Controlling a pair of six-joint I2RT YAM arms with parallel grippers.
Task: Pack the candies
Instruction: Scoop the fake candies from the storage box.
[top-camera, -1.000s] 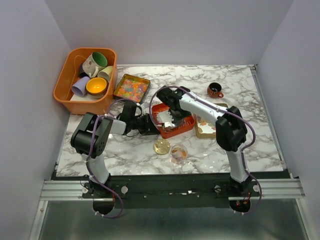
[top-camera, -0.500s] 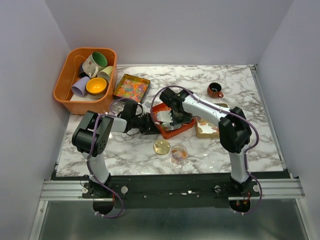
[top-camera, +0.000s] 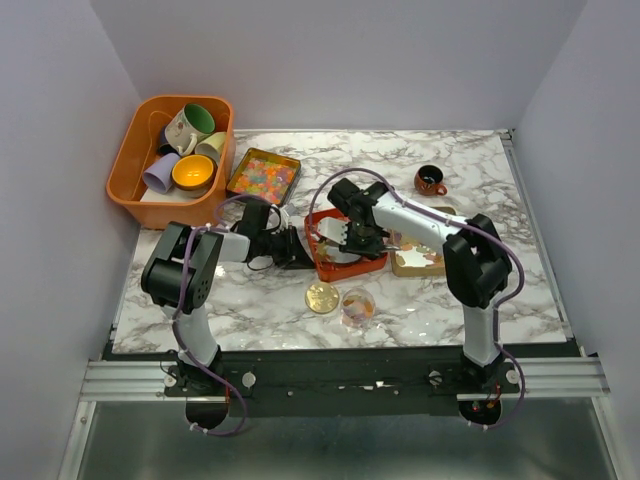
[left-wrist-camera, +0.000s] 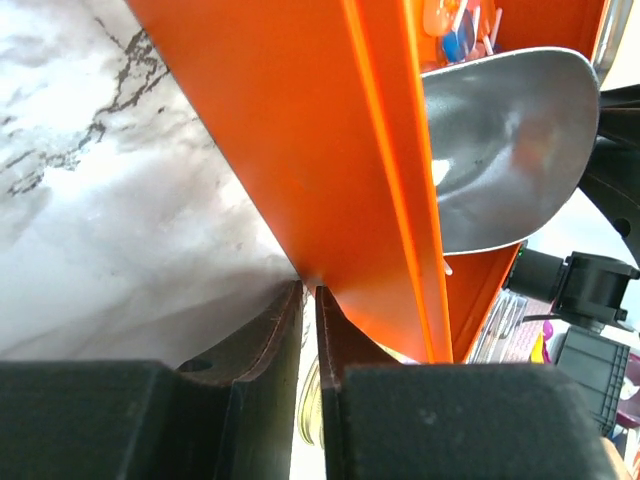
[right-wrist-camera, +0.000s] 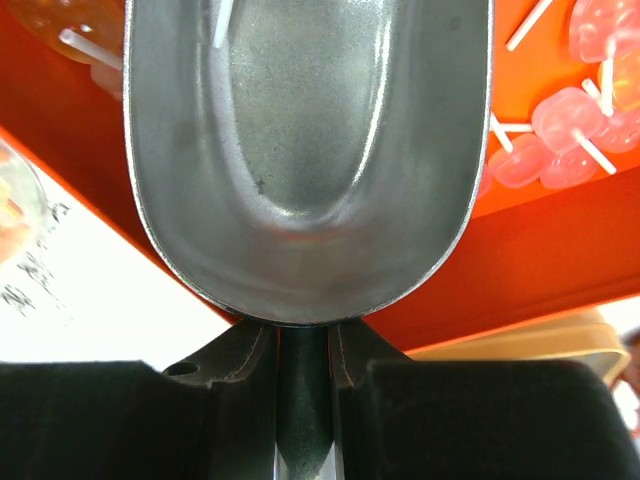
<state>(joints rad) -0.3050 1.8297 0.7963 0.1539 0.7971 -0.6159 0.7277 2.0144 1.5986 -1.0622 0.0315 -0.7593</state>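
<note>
the right claw (right-wrist-camera: 303, 345) is closed on the handle of a metal scoop (right-wrist-camera: 305, 150). the scoop's long axis runs straight out ahead of the claw, and its bowl, with a thin white candy stick showing in it, is hanging over the orange tray (right-wrist-camera: 560, 260). the candies (right-wrist-camera: 560, 135) lie in that tray, ahead of the right claw and off to its right, just past the scoop's right edge. they are pink pieces with thin white sticks, and a few more show at the far left. the left claw (left-wrist-camera: 308, 330) is pinched shut on the tray's wall, and the tray looks propped up off the desk (top-camera: 500, 300) on that side. the right arm is the nearer one to the candies, so i judge the next scoop has to swing right and dip forward. a clear cup (top-camera: 357, 307) stands behind the right claw, toward the arm bases.
</note>
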